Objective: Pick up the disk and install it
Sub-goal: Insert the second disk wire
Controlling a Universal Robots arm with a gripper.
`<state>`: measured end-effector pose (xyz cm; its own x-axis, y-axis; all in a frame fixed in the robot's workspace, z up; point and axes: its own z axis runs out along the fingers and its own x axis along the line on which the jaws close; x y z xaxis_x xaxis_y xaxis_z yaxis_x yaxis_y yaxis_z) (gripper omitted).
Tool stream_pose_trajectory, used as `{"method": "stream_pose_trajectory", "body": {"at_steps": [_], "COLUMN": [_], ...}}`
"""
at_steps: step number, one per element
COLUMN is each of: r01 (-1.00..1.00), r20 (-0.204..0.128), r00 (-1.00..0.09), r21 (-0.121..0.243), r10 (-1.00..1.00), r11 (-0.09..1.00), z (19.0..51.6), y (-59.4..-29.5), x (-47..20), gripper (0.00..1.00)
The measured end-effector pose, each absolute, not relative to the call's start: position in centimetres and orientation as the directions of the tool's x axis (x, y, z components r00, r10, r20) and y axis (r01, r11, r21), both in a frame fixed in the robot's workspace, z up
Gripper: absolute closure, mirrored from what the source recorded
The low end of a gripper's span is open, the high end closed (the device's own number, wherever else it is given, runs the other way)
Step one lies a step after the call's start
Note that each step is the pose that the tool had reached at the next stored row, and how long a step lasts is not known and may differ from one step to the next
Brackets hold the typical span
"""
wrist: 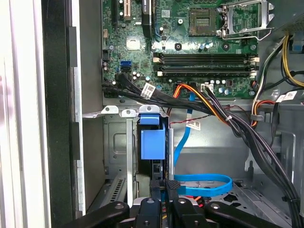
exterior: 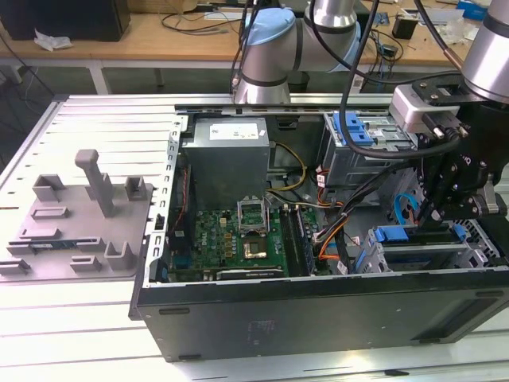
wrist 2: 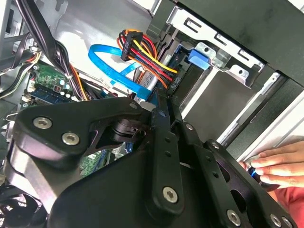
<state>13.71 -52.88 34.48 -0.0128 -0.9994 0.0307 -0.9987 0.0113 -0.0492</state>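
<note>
The disk stands edge-on in the drive bay of the open computer case [exterior: 318, 306]. Its blue carrier [wrist: 153, 141] faces the first wrist view, and a blue tab [wrist 2: 198, 58] shows in the second wrist view. In the exterior view the blue carrier [exterior: 394, 235] lies in the bay at the case's right end, below my gripper [exterior: 442, 208]. My gripper [wrist: 165, 186] is closed on the disk's near end, with the disk between its two fingertips.
Black, orange and blue cables [wrist: 204, 183] hang beside the bay. The green motherboard [exterior: 238, 235] fills the case's middle. A grey moulded fixture [exterior: 79, 223] with posts sits at the exterior view's left. A person's hand [wrist 2: 280, 164] holds a small device beyond the case edge.
</note>
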Motion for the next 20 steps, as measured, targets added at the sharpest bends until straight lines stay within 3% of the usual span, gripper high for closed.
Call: {"method": "stream_pose_trajectory", "body": {"at_steps": [20], "r01": [-0.998], "r20": [0.033], "r00": [-0.013], "r21": [-0.057], "r10": [-0.999], "r11": [0.011], "z": [33.99], "y": [-52.88], "x": [13.40], "gripper": [0.84]}}
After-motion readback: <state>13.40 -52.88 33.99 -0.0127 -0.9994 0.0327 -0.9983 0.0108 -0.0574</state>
